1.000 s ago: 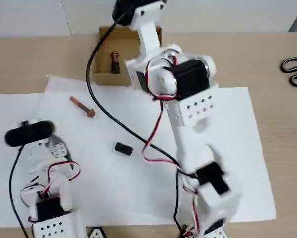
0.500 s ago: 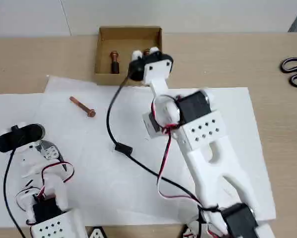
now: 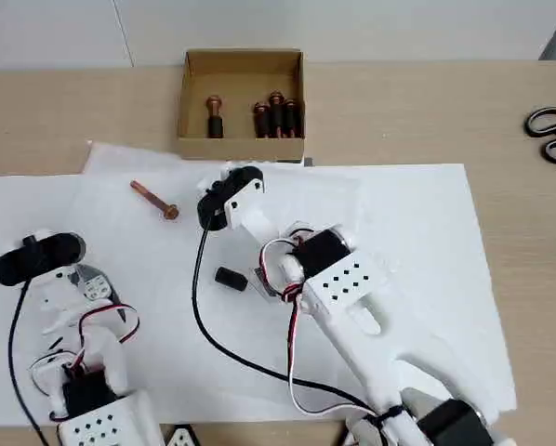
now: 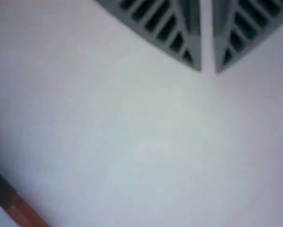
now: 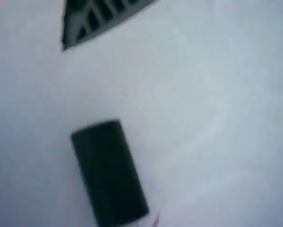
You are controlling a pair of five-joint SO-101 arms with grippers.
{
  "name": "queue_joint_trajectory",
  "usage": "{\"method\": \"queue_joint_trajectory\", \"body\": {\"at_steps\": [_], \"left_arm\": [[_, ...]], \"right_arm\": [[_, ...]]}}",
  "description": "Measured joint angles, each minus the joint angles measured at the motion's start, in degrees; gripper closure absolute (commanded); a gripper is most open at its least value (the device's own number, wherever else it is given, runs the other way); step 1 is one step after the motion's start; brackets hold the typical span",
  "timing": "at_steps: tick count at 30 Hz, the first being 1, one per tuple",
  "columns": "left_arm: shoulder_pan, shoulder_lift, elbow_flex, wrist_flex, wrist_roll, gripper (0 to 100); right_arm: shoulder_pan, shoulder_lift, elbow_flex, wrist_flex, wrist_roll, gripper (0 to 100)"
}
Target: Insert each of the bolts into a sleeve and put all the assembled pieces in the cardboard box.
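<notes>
The cardboard box (image 3: 243, 63) at the table's far side holds one assembled bolt (image 3: 214, 116) on its left and several more (image 3: 276, 115) on its right. A loose copper bolt (image 3: 155, 200) lies on the white paper (image 3: 427, 232). Near the paper's middle lies a black sleeve (image 3: 230, 278) (image 5: 109, 172). My right gripper (image 3: 254, 271) hovers just beside this sleeve, open and holding nothing; one finger (image 5: 103, 19) is in its wrist view. At the near left, my left gripper (image 4: 207, 66) hangs low over bare paper, shut and holding nothing.
Scissors (image 3: 552, 130) lie at the table's far right edge. A black cable (image 3: 199, 307) loops over the paper near the sleeve. A brown strip (image 4: 11, 203) crosses a corner of the left wrist view; what it is I cannot tell.
The right arm has drawn back from over the box and come down over the paper beside the black sleeve. The box's contents are now uncovered. The left arm has barely shifted.
</notes>
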Motion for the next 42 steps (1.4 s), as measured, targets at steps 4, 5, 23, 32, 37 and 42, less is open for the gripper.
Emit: {"method": "queue_joint_trajectory", "body": {"at_steps": [4, 5, 23, 32, 37, 42], "left_arm": [[0.0, 0.0, 0.0, 2.0, 0.0, 100], [0.0, 0.0, 0.0, 2.8, 0.0, 100], [0.0, 0.0, 0.0, 5.4, 0.0, 100], [0.0, 0.0, 0.0, 5.4, 0.0, 100], [0.0, 0.0, 0.0, 5.4, 0.0, 100], [0.0, 0.0, 0.0, 5.4, 0.0, 100]], "right_arm": [[-0.1, 0.0, 0.4, -1.6, 0.5, 71.0], [0.0, 0.3, 0.4, -1.8, 1.1, 71.0], [-4.0, 10.2, 0.4, -12.6, 5.3, 71.1], [-5.5, 15.7, 0.4, -18.0, 7.2, 71.1], [-5.7, 18.3, 0.2, -21.1, 7.2, 71.1], [-6.2, 20.4, 0.3, -22.1, 7.2, 71.1]]}}
